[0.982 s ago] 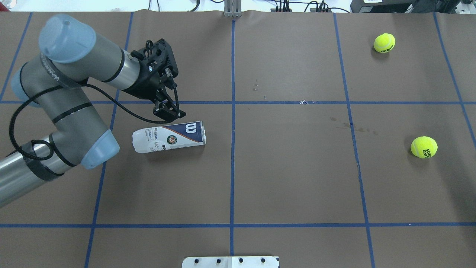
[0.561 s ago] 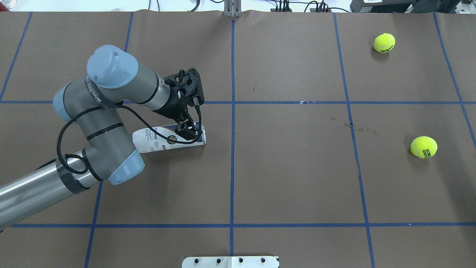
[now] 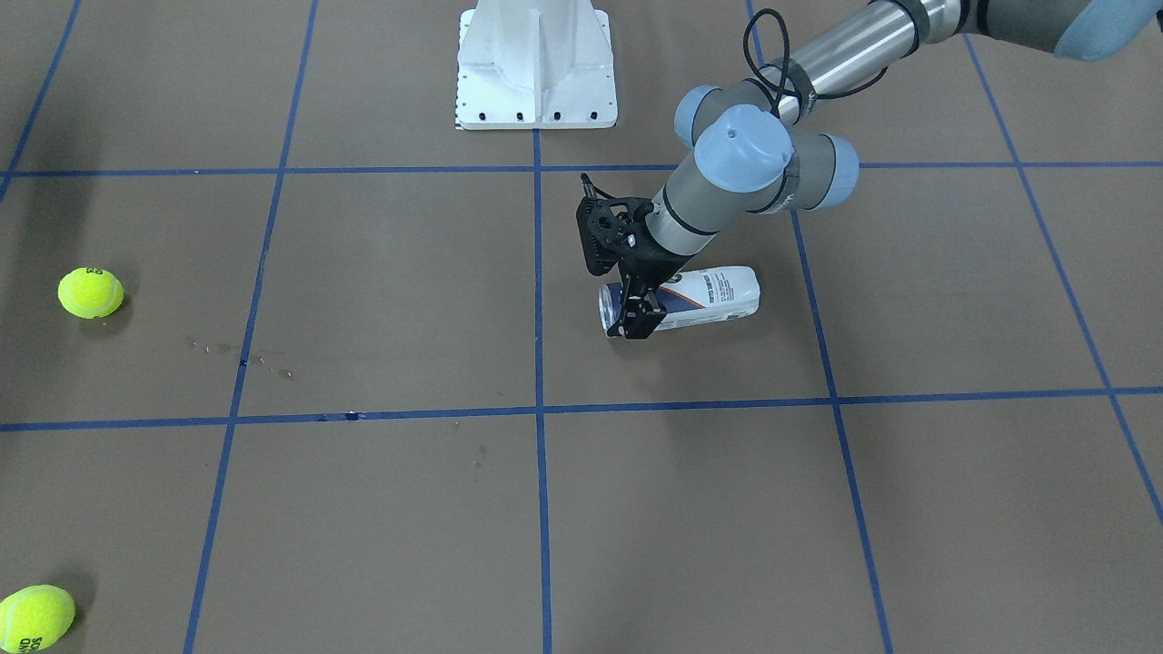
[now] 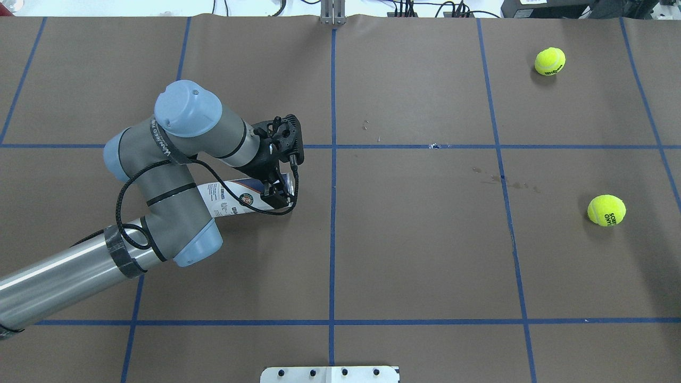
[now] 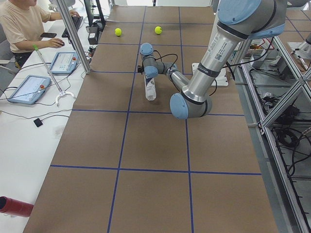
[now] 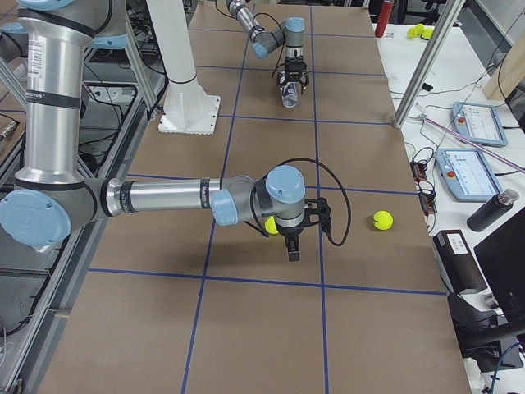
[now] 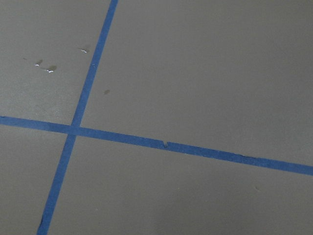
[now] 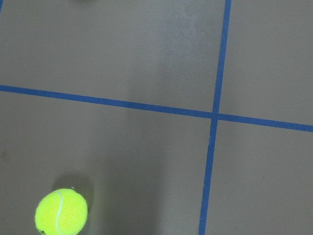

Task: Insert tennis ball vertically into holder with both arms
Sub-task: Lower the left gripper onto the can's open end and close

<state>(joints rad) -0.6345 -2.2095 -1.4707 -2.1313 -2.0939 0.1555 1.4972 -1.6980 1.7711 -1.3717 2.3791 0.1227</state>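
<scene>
The holder (image 4: pixel 234 198) is a clear tube with a white and navy label, lying on its side left of the table's middle; it also shows in the front view (image 3: pixel 713 292). My left gripper (image 4: pixel 280 192) points down over the tube's open right end, with open fingers on either side of it (image 3: pixel 635 313). Two yellow tennis balls lie at the right: one near (image 4: pixel 606 210), one far (image 4: pixel 549 61). My right gripper (image 6: pixel 292 246) shows only in the right side view, beside the near ball (image 6: pixel 268 225); I cannot tell if it is open or shut. The right wrist view shows that ball (image 8: pixel 61 213).
The brown table has a blue tape grid (image 4: pixel 333 146). The white pedestal base (image 3: pixel 536 68) stands at the robot's edge. An operator (image 5: pixel 22 26) sits at a side bench with tablets. The left wrist view shows only table and tape.
My left arm has swung right and toward the robot. Its gripper has gone from the far side of the tube down over the tube's open end. The balls have not moved.
</scene>
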